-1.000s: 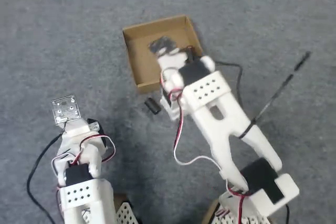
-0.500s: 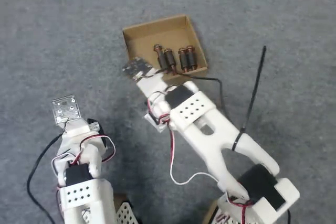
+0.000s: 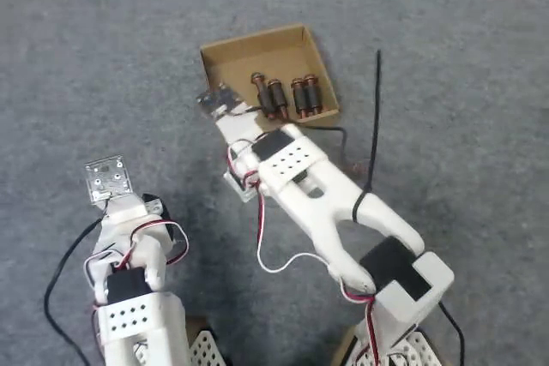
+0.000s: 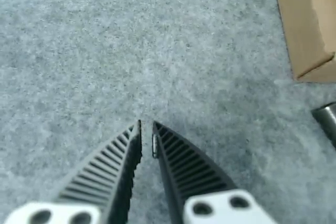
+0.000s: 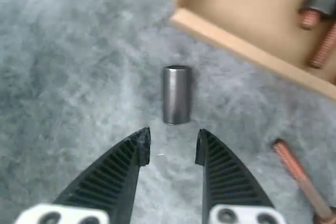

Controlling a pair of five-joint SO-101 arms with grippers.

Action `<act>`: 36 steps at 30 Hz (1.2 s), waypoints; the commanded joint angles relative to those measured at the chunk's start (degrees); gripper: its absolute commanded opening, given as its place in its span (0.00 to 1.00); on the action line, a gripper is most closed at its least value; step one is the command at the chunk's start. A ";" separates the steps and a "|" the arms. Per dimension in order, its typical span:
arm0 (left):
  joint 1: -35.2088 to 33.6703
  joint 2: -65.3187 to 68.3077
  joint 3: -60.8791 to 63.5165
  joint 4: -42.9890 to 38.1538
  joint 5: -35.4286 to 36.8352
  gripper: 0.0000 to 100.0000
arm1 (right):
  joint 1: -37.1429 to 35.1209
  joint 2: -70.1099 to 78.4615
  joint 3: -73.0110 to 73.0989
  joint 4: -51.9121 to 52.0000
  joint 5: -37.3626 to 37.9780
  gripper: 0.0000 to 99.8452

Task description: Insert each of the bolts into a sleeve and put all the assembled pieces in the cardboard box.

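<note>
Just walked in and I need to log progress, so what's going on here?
The right gripper hangs open just short of a loose sleeve, which lies on the grey carpet beside the cardboard box. A bare copper bolt lies close by. Four assembled pieces lie in the box. The left gripper is shut on nothing, off to the side.
</note>
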 commanded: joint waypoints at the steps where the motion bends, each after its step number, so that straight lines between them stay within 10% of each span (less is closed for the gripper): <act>1: -0.18 -0.88 -0.84 -0.09 -0.53 0.04 | 2.24 -0.66 -3.25 -0.75 -0.97 0.13; 36: -0.09 -0.88 -0.84 -1.05 -0.53 0.04 | 0.31 11.47 -6.33 -5.58 -1.05 0.12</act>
